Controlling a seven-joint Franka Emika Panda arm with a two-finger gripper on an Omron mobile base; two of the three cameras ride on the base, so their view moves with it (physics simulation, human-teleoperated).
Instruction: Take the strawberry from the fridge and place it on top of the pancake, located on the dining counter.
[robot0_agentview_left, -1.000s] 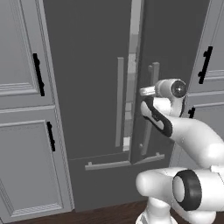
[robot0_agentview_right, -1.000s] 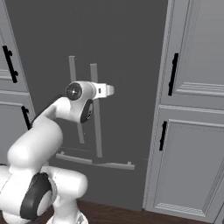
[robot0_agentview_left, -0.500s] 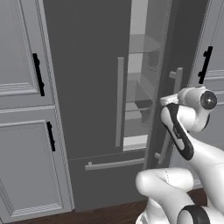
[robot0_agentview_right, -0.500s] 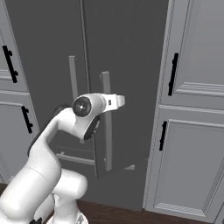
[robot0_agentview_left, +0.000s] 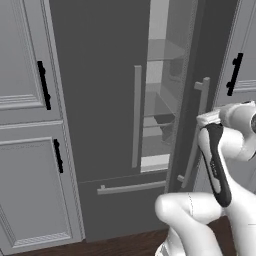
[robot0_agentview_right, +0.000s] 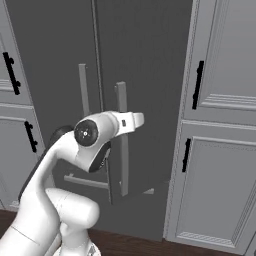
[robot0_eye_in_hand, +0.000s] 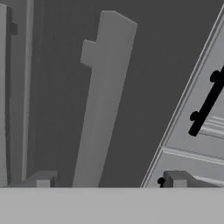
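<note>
The fridge (robot0_agentview_left: 110, 100) has its right door ajar, showing pale shelves (robot0_agentview_left: 160, 105) inside. The gripper (robot0_eye_in_hand: 109, 183) has its jaws released, spread either side of the door's bar handle (robot0_eye_in_hand: 103, 100), not touching it. I cannot make out the strawberry.

The fridge (robot0_agentview_left: 100, 100) is a flat dark grey all over, no pattern, and its long bar handles (robot0_agentview_left: 136, 117) are a lighter mid grey. Through the gap of the part-open door the inside (robot0_agentview_left: 157, 107) looks pale, almost white, with see-through shelves. The cabinets (robot0_agentview_left: 22, 75) on both sides are light grey with plain panels and black handles (robot0_agentview_left: 44, 85). The floor (robot0_agentview_left: 125, 245) at the bottom is dark brown wood. The robot arm (robot0_agentview_right: 65, 200) is white with dark joints.
</note>
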